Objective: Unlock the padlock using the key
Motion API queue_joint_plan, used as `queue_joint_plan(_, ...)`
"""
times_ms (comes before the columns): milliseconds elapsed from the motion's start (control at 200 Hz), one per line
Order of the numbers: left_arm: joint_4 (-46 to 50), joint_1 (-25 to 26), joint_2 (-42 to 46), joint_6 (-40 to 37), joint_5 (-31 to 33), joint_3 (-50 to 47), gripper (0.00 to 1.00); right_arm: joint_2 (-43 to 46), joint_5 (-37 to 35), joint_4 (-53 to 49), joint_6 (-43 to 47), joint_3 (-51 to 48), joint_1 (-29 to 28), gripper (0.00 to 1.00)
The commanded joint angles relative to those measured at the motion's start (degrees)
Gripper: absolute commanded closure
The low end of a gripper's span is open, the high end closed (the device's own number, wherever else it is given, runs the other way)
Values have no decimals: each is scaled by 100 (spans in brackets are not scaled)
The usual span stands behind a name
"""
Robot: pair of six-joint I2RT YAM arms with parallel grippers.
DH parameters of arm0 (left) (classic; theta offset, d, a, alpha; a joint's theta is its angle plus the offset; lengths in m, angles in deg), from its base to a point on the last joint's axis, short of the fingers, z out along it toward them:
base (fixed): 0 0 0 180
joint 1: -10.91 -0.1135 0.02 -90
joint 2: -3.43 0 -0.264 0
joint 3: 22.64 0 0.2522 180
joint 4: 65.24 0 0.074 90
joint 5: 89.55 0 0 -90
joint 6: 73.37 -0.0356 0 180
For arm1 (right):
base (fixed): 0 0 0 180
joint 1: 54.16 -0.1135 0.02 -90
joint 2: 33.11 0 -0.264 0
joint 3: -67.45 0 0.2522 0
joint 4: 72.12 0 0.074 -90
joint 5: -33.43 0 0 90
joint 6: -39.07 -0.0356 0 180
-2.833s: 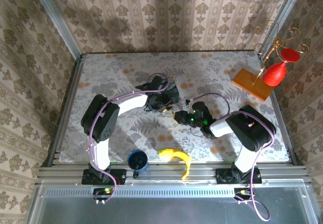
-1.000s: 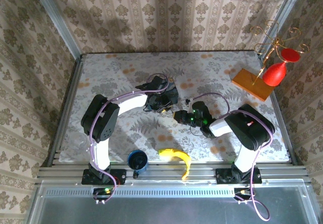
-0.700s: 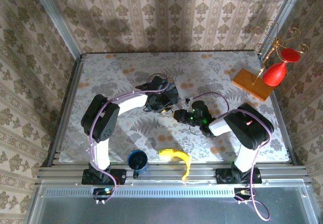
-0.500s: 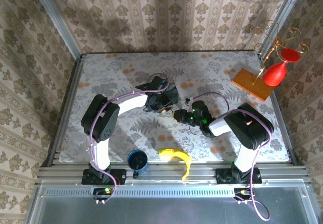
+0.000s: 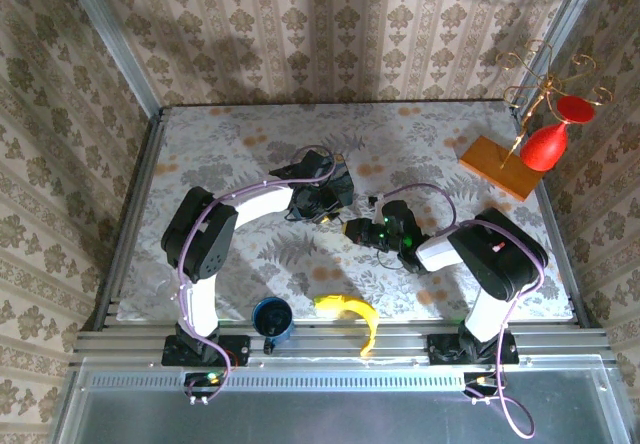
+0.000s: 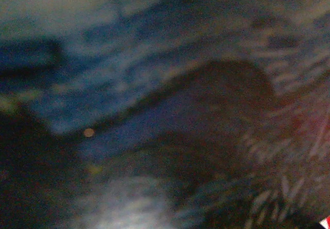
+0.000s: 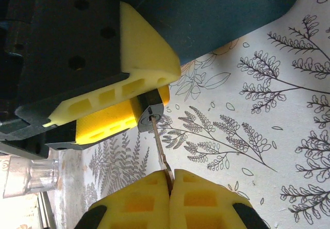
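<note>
Setting: a counter (image 5: 230, 144) covered in a pale cloth printed with leaves, papered walls on three sides.
Left claw (image 7: 135, 96): black body with yellow fingers, seen from the right wrist camera; it is clamped on the small blackish metal padlock (image 7: 150, 111), which sits between its two yellow pads (image 7: 147, 59).
Padlock: near the middle of the counter, between the two claws, its keyhole face turned toward the right claw (image 7: 170, 173).
Right claw: yellow fingertips pressed together on the bow of a thin silver metal key (image 7: 159, 149).
Key: its shaft runs from the right claw's fingertips up to the padlock, and its tip is in the keyhole; how deep it sits cannot be told.
Overhead view: the left claw (image 5: 325, 207) and the right claw (image 5: 351, 229) meet tip to tip, with both arms bent inward.
Left wrist view: blurred blue and dark shapes; nothing can be made out.
Near edge of the counter: a dark blue mug (image 5: 272, 316) and, just beside it, a yellow banana (image 5: 350, 311).
Far right corner: a red goblet-shaped object (image 5: 545, 146) on a brown wooden board (image 5: 497, 167), next to a gold wire stand (image 5: 545, 69).
</note>
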Motion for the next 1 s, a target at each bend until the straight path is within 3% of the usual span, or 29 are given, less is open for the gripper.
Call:
queue_joint_plan(0,245,31,-123,225,-129,25,93,73,50,-38,11,-4,-32,100)
queue_joint_plan(995,178,32,-128,228,-191,-19,93,-378,113,195,-167,337,-86,100)
